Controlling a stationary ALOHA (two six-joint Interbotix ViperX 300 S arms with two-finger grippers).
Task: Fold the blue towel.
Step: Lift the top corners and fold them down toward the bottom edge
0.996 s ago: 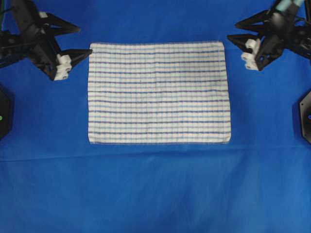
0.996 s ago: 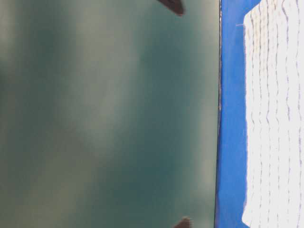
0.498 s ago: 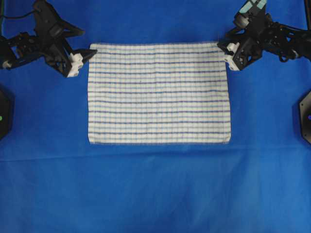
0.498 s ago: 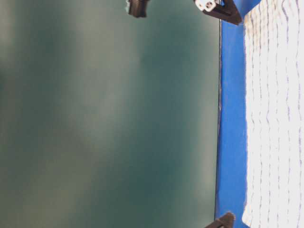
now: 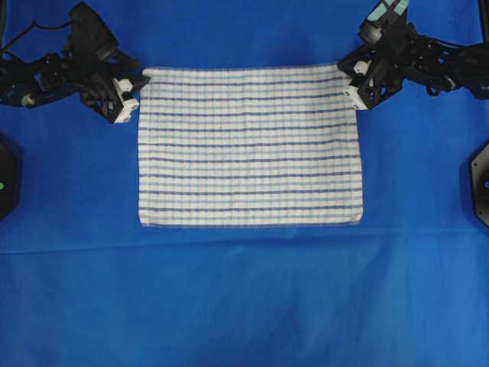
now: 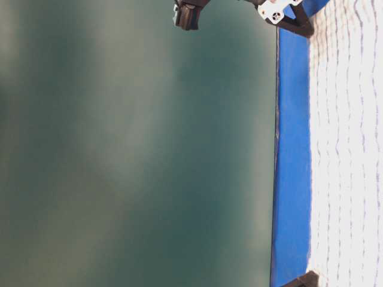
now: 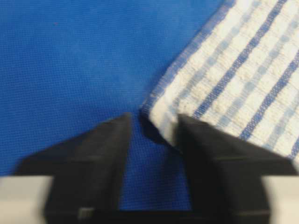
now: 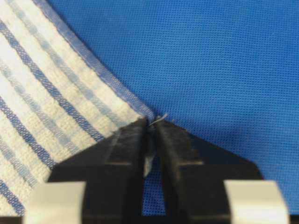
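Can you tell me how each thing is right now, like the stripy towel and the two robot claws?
blue towel: unfolded, lying flat on the cloth.
left gripper: at the towel's far left corner, jaws partly open, corner between them, not pinched.
right gripper: at the far right corner, jaws nearly closed, pinching the corner's tip.
blue table cloth: spread out, slightly wrinkled.

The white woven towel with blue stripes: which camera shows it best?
The overhead view: the whole white woven towel with blue stripes lies flat there. The table-level view shows only a strip; each wrist view, one corner between black fingers.
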